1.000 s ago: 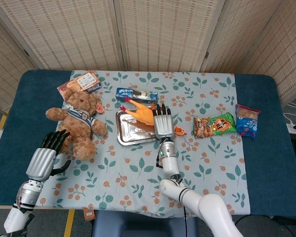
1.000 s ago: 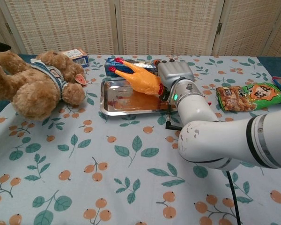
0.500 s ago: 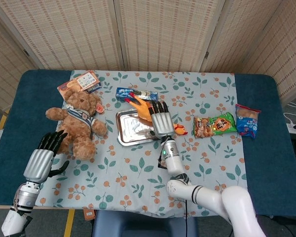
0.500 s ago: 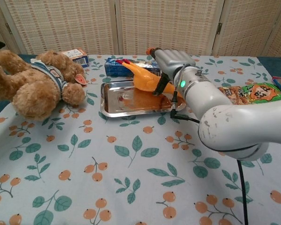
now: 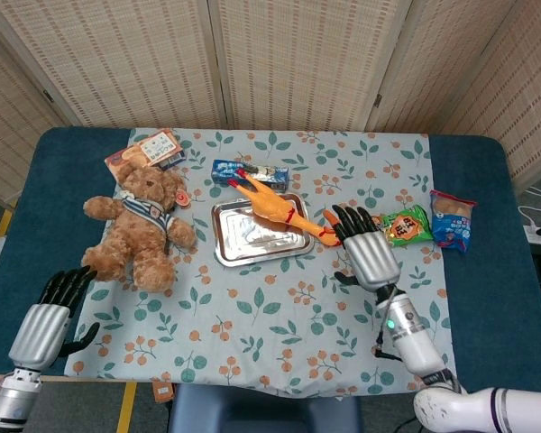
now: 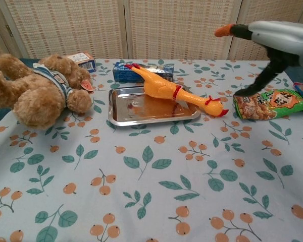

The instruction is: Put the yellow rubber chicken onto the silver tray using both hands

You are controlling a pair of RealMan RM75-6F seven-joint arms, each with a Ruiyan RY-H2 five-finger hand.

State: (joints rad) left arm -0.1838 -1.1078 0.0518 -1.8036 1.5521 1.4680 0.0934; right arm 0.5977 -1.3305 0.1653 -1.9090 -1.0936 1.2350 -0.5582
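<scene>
Woven-panel screens stand behind a blue table laid with a leaf-and-berry patterned cloth (image 5: 252,316).

At the near left corner, the left hand (image 5: 47,316) is raised off the cloth, fingers spread and slightly curled, holding nothing, well apart from the task's things. Beside it lies a brown teddy bear (image 5: 144,221) face down. A small printed carton (image 5: 149,149) rests behind the bear; its writing is too small to read.

At centre sits the silver tray (image 5: 239,248). The yellow rubber chicken (image 5: 270,203) lies aslant across its far right corner: body over the tray, red feet reaching a blue box (image 5: 248,171) behind, neck and head overhanging the right rim onto the cloth. Judged only partly placed; nothing grips it, so it rests by its own weight.

Just right of the chicken's head, the right hand (image 5: 365,248) hovers with fingers wide, empty.

Further right lie a green snack packet (image 5: 397,227) and a blue snack packet (image 5: 453,219); their lettering is not legible.
</scene>
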